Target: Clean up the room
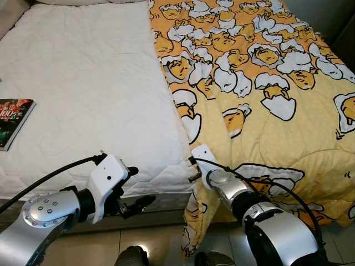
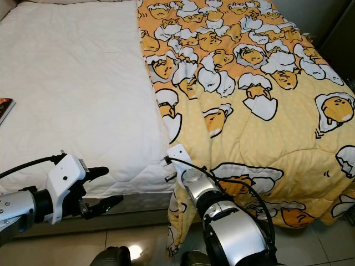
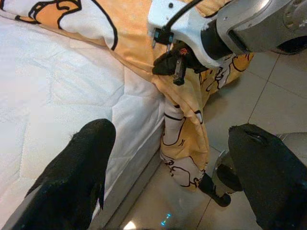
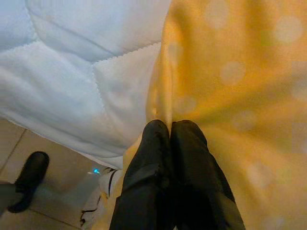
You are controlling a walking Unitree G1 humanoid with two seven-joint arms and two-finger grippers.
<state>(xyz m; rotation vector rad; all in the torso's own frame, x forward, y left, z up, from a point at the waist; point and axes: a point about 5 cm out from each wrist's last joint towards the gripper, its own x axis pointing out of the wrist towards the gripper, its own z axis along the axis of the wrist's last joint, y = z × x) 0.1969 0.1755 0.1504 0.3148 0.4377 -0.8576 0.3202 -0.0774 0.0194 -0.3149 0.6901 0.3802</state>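
Nearest the camera, glossy floor tiles [image 1: 166, 244] run along the foot of the bed.

The left gripper [image 1: 137, 188] hangs over the bed's near edge, just off the white quilted mattress [image 1: 83, 83]. Its two black fingers [image 3: 76, 177] are spread well apart with nothing between them. From the left wrist view the mattress side, the tiles and the other arm lie ahead of it.

The right gripper [image 3: 173, 64] sits at the bed's near edge, where the blanket's border meets the mattress. Its fingers [image 4: 163, 167] are pressed together, and the yellow fabric lies against their tips; the wrist view shows them pinching the edge of the yellow blanket [image 1: 266, 83]. Below the grip a fold of the blanket droops over the bed's side toward the floor.

The blanket, yellow with a repeated cartoon egg print, covers the robot's right half of the bed from near edge to far end. Its inner border runs roughly up the middle of the bed, leaving the left half of the mattress bare.

A book [image 1: 14, 119] with a dark, red-lettered cover lies flat on the mattress at the far left, well apart from both grippers.

At the far end, pale bedding [image 1: 89, 2] lies along the head of the mattress; it is too cropped to identify further.
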